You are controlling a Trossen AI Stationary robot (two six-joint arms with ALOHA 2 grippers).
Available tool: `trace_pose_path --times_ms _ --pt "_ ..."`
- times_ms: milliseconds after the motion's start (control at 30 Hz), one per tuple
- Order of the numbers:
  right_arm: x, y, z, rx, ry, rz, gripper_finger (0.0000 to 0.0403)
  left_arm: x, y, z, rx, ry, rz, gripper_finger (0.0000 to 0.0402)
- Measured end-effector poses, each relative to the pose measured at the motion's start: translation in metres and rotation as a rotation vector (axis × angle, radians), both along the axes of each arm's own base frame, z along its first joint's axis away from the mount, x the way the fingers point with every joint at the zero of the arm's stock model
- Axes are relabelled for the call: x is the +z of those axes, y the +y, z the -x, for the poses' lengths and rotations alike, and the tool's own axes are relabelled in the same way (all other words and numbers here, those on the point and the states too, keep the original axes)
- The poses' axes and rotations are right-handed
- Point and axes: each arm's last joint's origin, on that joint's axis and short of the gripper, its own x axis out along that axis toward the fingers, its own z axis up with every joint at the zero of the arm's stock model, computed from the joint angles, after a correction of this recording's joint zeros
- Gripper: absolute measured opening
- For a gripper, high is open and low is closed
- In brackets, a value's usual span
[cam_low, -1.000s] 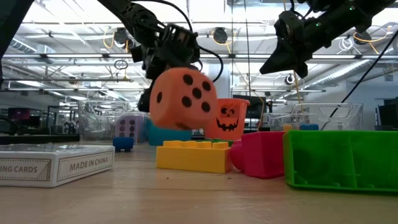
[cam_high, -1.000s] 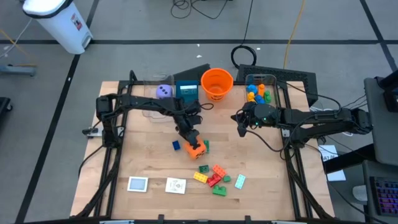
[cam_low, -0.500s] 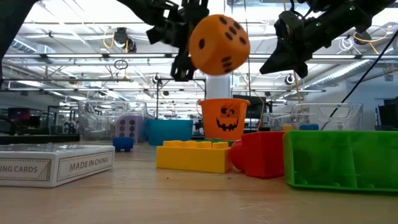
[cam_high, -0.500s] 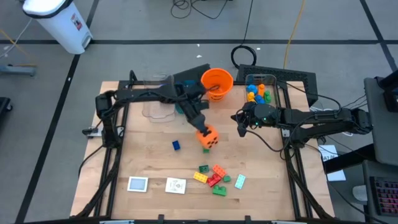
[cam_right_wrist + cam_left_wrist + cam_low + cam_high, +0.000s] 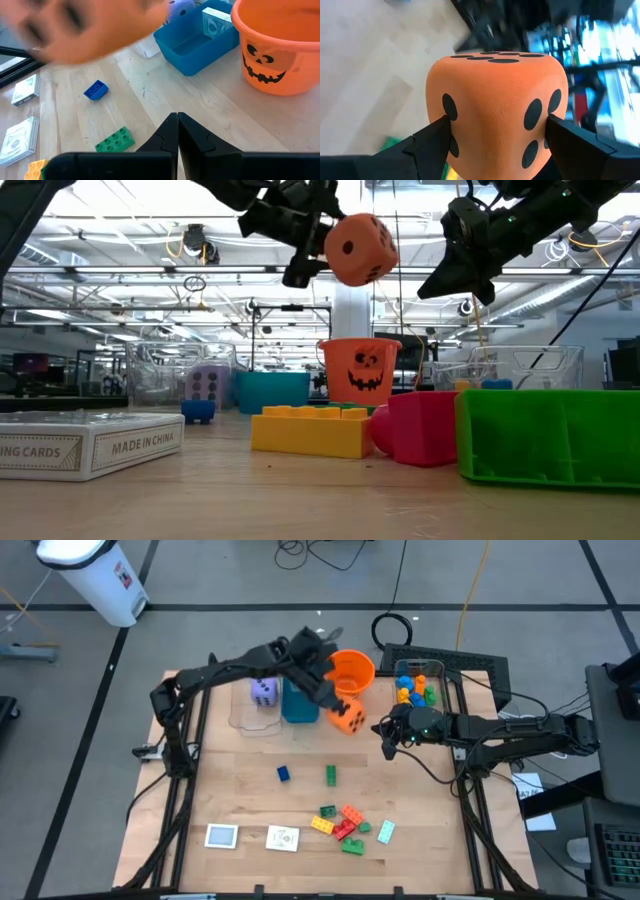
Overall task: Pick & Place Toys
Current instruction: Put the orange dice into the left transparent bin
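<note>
Above the counter [image 5: 230, 790], just beside the orange bucket [image 5: 349, 673], I see my left claw [image 5: 338, 712] clamped on the orange die [image 5: 348, 718], one finger pressed to each side, the die carried high in the air. My right claw [image 5: 386, 739] hangs to the die's right, near but apart, fingers together and holding nothing. On the wood below lie a blue brick [image 5: 283, 773] and a green brick [image 5: 331, 774].
</note>
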Motion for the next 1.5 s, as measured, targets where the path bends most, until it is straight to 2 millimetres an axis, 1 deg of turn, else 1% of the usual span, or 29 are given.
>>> trace_pose_path --times_ms 200,400,567,633,700,833,933,1133,1300,1500 --pt "0.0 0.0 0.0 0.0 0.0 0.0 0.0 0.01 0.035 0.014 0.236 0.061 0.028 0.0303" --pt "0.0 0.0 0.0 0.0 -0.001 -0.001 0.0 0.006 0.069 0.04 0.449 0.184 0.089 0.0303" --pt "0.0 0.0 0.0 -0.008 -0.007 -0.018 0.0 -0.002 0.086 0.065 0.538 0.315 0.137 0.0303" --pt "0.0 0.0 0.0 -0.008 -0.007 -0.02 0.0 -0.001 0.089 0.075 0.568 0.357 0.134 0.0303" --pt "0.0 0.0 0.0 -0.008 -0.007 -0.02 0.0 0.003 0.092 0.088 0.601 0.387 0.124 0.0303" --pt "0.0 0.0 0.0 -0.008 -0.007 -0.02 0.0 0.018 0.092 0.118 0.716 0.47 0.076 0.0303" --pt "0.0 0.0 0.0 -0.008 -0.007 -0.02 0.0 0.033 0.088 0.141 0.827 0.532 0.037 0.0303" --pt "0.0 0.0 0.0 -0.007 -0.007 -0.02 0.0 0.059 0.071 0.176 1.013 0.606 -0.023 0.0303" --pt "0.0 0.0 0.0 -0.009 -0.009 -0.024 0.0 0.069 0.055 0.198 1.103 0.723 -0.065 0.0303" --pt "0.0 0.0 0.0 -0.009 -0.009 -0.024 0.0 0.074 0.04 0.209 1.034 0.793 -0.105 0.0303"
